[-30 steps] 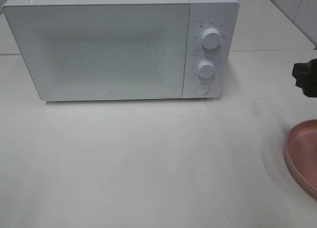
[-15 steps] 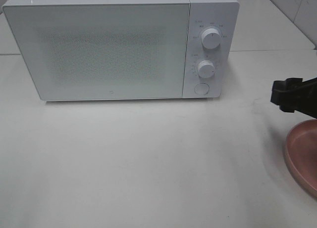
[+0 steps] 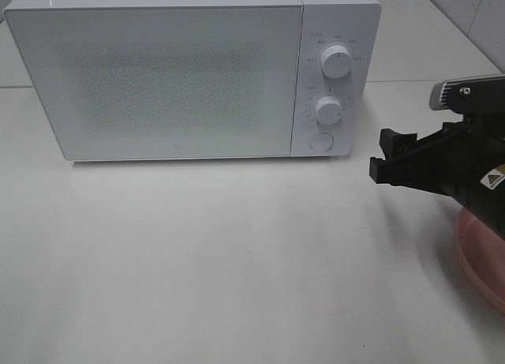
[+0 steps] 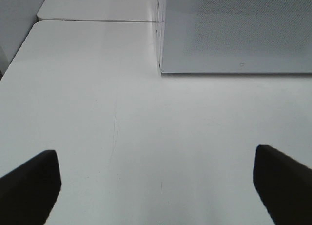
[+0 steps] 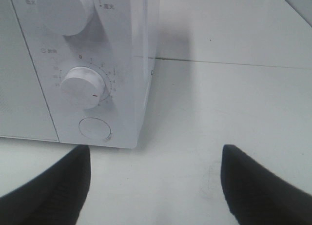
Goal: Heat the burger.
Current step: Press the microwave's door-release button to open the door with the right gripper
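The burger is out of view. The white microwave [image 3: 181, 76] stands at the back with its door shut. My right gripper [image 3: 383, 157] reaches in from the right, open and empty, a little to the right of the microwave's control panel [image 3: 330, 80]. In the right wrist view, the right gripper [image 5: 156, 186] points at the bare table just right of the control panel. My left gripper [image 4: 156, 186] is open over bare table, with the microwave's front left corner [image 4: 163, 64] ahead of it. It does not show in the high view.
A pink plate [image 3: 477, 261] lies at the right edge of the table, partly covered by my right arm [image 3: 473, 170]. The upper dial [image 3: 336, 61] sits above the lower dial [image 3: 327, 110]. White table [image 3: 237, 253] stretches in front of the microwave.
My right arm has come in from the right edge, moving left toward the microwave's control panel and over the pink plate. Nothing else has moved.
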`<action>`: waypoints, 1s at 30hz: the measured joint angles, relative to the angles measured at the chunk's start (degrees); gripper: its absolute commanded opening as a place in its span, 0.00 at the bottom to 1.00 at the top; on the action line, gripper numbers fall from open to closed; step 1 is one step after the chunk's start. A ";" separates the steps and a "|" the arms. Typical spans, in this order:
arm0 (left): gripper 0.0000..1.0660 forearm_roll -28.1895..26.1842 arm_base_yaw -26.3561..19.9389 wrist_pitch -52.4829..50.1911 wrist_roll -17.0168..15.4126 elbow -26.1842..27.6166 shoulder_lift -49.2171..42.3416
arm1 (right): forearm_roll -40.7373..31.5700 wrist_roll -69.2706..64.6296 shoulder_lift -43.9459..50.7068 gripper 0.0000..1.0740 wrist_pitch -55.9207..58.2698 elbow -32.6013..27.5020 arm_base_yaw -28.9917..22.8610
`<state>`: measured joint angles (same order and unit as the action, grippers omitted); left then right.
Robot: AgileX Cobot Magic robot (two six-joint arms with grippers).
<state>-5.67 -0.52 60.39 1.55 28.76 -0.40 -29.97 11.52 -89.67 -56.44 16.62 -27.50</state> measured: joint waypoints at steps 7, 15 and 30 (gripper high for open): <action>0.94 0.00 0.00 0.00 0.00 0.00 0.00 | -9.11 2.41 -1.95 0.66 -4.24 -0.11 -7.45; 0.94 0.00 0.00 0.00 0.00 0.00 0.00 | -14.50 4.35 -1.95 0.66 -5.44 -0.06 -11.34; 0.94 0.00 0.00 0.00 0.00 0.00 0.00 | -14.78 5.04 -1.95 0.66 -5.56 0.06 -12.55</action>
<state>-5.67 -0.52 60.39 1.55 28.76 -0.40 -44.75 16.56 -91.62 -61.99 16.67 -40.05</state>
